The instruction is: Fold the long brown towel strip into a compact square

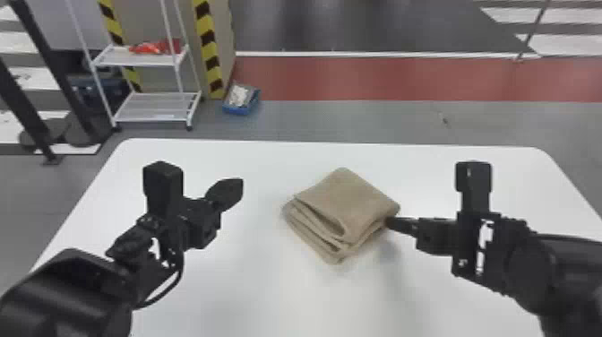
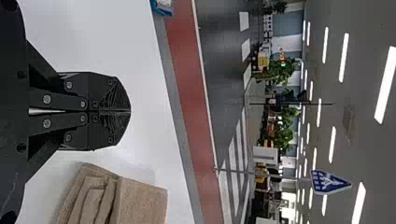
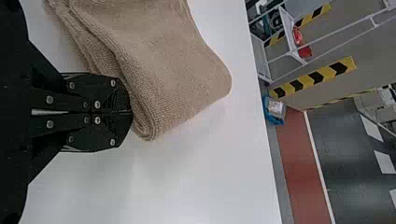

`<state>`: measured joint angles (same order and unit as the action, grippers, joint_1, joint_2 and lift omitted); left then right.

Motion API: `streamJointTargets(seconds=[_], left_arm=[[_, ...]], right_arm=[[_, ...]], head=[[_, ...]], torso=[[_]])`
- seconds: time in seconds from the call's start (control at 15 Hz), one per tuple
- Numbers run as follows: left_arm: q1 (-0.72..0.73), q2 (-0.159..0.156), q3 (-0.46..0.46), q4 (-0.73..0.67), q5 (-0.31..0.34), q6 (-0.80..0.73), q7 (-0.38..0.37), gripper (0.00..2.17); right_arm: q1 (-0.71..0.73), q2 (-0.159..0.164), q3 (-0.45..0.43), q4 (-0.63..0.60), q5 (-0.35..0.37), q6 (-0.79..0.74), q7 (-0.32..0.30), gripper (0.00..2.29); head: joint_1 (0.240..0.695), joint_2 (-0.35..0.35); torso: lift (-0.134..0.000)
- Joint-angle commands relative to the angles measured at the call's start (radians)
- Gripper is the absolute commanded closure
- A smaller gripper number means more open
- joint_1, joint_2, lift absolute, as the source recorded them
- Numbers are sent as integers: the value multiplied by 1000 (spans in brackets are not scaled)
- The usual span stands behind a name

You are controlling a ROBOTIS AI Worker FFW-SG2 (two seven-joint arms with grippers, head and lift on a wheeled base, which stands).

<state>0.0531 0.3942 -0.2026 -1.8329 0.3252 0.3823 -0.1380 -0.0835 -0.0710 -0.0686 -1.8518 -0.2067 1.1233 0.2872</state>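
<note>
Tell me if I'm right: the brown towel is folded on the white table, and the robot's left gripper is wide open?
Almost: the left gripper is shut, not open; the left wrist view shows its fingers together. The brown towel is indeed folded on the white table.

Towel (image 1: 347,201): rough, matt cloth. Tabletop (image 1: 251,287): smooth, faintly glossy.

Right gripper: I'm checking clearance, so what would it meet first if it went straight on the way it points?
The right gripper would most likely meet the folded brown towel first, near the towel's right corner. They look very close, but whether they touch is unclear.
</note>
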Motion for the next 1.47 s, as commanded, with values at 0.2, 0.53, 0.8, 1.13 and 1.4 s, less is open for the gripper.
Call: streamJointTargets(seconds=[0.2,0.53,0.8,1.13,1.4], left_arm=[[5,8,0,4,0,1,0,1855],[-26,2,-14,78,-8,-33,1,1855],[-78,-14,-78,185,-21,-125,14,1855],[-121,-44,-138,284,-34,-171,9,1855],[-130,-63,-156,331,-34,-199,5,1855]], right_arm=[[-265,0,12,329,41,-158,27,1892],[-148,-7,-23,192,-7,-115,63,1892],[67,-47,-192,-20,-103,-176,89,1892],[295,-78,-316,-222,-151,-461,156,1892],[427,-70,-347,-247,-157,-658,198,1892]], head=[[695,-14],[695,0],[695,-22],[695,-140],[695,-199]], torso=[[-124],[-124],[-124],[-124],[-124]])
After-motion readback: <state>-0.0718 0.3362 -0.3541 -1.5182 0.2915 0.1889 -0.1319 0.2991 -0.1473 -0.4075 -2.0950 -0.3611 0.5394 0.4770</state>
